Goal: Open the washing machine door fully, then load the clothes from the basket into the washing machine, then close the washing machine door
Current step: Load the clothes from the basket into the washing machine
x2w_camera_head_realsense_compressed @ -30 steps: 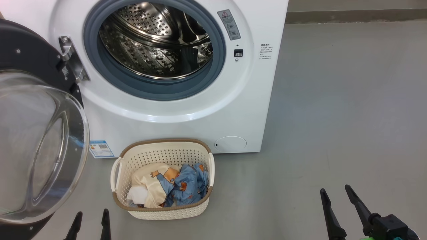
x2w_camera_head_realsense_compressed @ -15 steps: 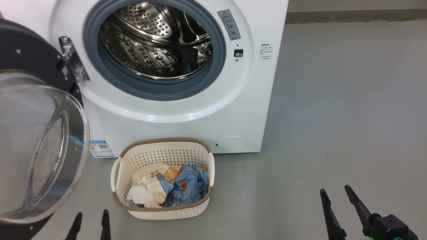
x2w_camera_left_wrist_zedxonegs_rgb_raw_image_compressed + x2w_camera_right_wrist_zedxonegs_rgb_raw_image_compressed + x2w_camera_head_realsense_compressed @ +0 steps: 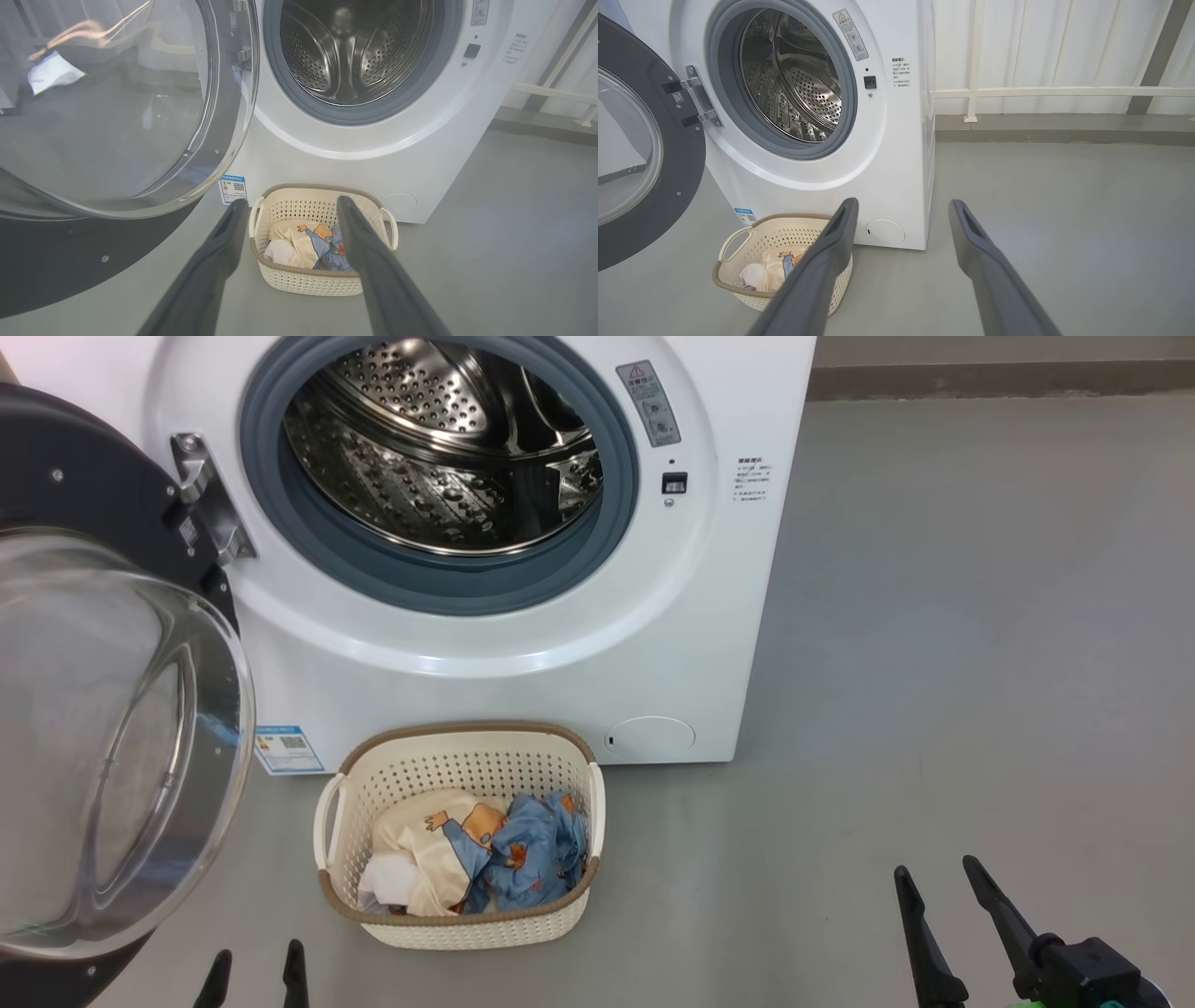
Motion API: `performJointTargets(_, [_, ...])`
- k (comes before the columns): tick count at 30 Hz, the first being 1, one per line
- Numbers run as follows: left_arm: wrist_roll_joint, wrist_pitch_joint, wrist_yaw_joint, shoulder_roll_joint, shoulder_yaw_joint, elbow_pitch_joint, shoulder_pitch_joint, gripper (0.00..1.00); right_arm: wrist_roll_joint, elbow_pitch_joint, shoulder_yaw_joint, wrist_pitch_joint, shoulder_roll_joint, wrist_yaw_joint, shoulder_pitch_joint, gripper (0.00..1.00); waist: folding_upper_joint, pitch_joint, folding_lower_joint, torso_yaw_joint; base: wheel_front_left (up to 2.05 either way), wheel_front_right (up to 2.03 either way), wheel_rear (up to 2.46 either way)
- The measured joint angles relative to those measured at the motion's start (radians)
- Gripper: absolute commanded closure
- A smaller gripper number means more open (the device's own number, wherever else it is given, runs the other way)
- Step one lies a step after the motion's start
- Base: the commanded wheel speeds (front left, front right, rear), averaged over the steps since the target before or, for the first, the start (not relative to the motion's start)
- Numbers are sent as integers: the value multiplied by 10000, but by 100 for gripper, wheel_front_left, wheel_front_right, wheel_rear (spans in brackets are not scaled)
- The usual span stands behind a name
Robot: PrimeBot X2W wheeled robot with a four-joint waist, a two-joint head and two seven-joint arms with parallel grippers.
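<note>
Head view: washing machine door [image 3: 112, 737] hung swung wide out to the left on its hinge [image 3: 210, 513], so step one looked done. The washing machine [image 3: 523, 700] stood with its drum [image 3: 448, 448] bare, no cloth in it. The basket [image 3: 485, 929] sat on the floor [image 3: 934, 663] just in front of the machine, below the opening. All the clothes [image 3: 485, 849] lay in it: cream, white and blue print. Left gripper [image 3: 260, 952] was low left and right gripper [image 3: 935, 868] low right, both spread wide, holding nothing, apart from the basket.

Left wrist view: fingers wide apart and empty, basket framed between them, door glass close on the left.

Right wrist view: fingers wide apart and empty, basket at lower left, partly behind one finger.

My read: loading not started. All garments left to move, then the door to shut.
</note>
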Motion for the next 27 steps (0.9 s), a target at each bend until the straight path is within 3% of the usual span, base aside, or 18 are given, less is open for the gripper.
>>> performJointTargets(19, [17,0,382,-6,199,-138,-203,0,0,-15,25,0,2,0,-12,0,0,301,0,145,148,-148,0])
performJointTargets(27, [17,0,428,-10,198,-140,-221,0,0,-15,23,0,2,0,-52,0,0,461,0,116,62,-62,0])
